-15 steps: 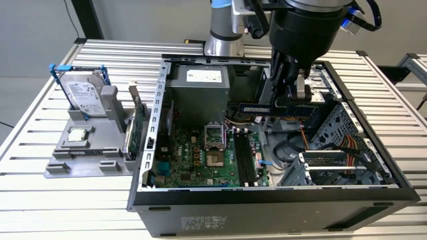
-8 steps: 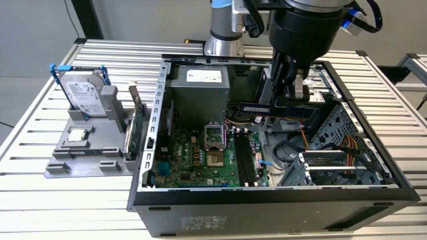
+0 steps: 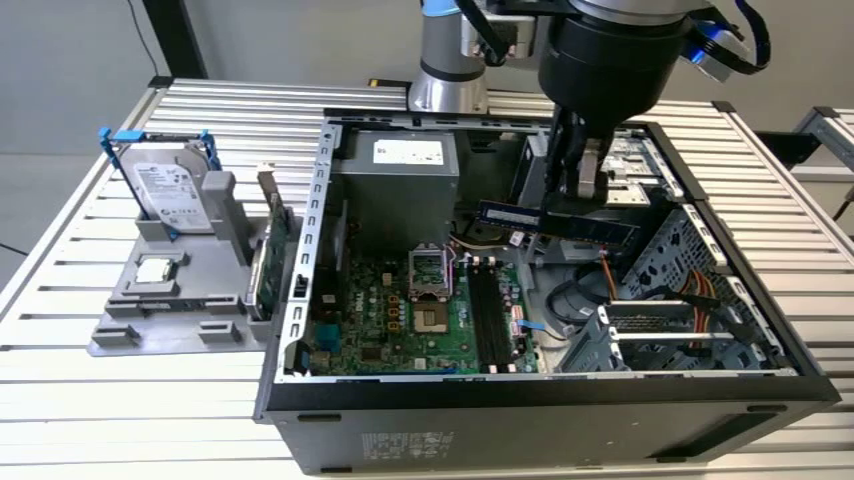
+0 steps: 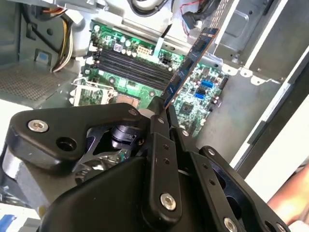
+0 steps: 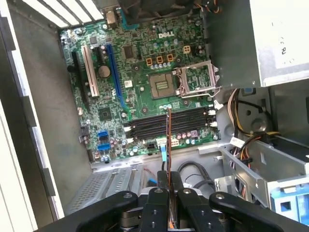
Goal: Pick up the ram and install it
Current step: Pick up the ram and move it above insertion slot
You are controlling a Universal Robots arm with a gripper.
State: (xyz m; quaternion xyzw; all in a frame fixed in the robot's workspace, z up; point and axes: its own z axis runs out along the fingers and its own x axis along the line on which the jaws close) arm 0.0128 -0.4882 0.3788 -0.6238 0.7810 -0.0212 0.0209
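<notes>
Black gripper (image 5: 169, 182), we recorded, was clamped on the ram (image 5: 168, 140), which hung edge-down, clear of the motherboard (image 5: 140, 72) beneath it. That board lay in an open computer case (image 3: 302, 250), which stood on a slatted metal table (image 3: 120, 400) under the tool.

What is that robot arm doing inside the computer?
The robot arm's gripper is pinching the ram, a thin dark stick, and holding it in the air over the open computer case. The ram is above the motherboard, not yet in the black slots. A hard drive and a green card sit on a grey stand outside the case.
</notes>
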